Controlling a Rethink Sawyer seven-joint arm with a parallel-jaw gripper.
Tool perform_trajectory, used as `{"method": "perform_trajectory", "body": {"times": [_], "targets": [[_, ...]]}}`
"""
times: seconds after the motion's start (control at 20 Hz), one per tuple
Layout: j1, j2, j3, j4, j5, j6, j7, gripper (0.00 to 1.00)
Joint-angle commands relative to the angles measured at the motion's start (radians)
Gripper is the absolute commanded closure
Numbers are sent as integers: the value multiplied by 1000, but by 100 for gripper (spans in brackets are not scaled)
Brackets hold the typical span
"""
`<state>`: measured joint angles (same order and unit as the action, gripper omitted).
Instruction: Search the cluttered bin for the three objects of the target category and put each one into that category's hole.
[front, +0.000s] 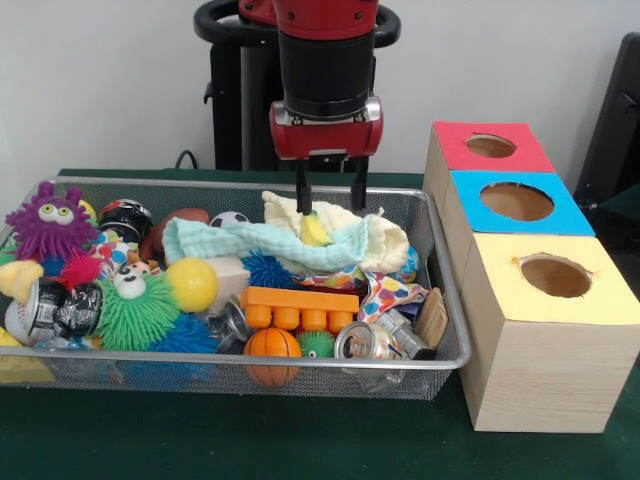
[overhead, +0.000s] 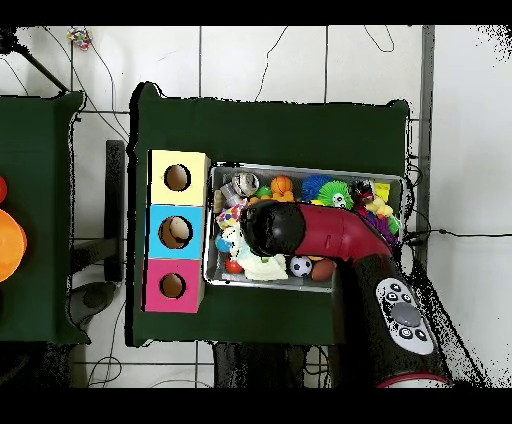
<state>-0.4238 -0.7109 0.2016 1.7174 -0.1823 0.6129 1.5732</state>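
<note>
The wire mesh bin (front: 445, 300) is full of toys; it also shows in the overhead view (overhead: 395, 181). My gripper (front: 329, 208) is open, its two fingers (front: 300, 195) hanging just over the cloths at the bin's back middle. Under it lies a cream cloth (front: 385, 240), with a mint cloth (front: 235, 243) stretching left of it. A polka-dot cloth (front: 385, 292) lies nearer the front right. The yellow-panelled box's hole (front: 555, 276) is to the right of the bin; in the overhead view the hole (overhead: 177, 178) is at the left. There my arm (overhead: 300, 230) hides the gripper.
A blue-panelled box (front: 560, 215) and a red-panelled box (front: 450, 140) stand behind the yellow one. The bin also holds a purple spiky toy (front: 50, 230), a green spiky toy (front: 135, 310), a yellow ball (front: 192, 284), an orange brick (front: 300, 307), crushed cans (front: 365, 342) and small balls.
</note>
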Motion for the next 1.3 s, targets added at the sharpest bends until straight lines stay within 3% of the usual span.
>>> {"method": "perform_trajectory", "body": {"times": [0.05,0.35,0.8,1.3], "targets": [[-57,67,14,-12,-3,-16,69,0],[-57,144,-4,-47,-53,-120,81,0],[-13,167,-55,-51,-52,-123,105,0],[4,112,-76,-6,-33,-112,107,0]]}}
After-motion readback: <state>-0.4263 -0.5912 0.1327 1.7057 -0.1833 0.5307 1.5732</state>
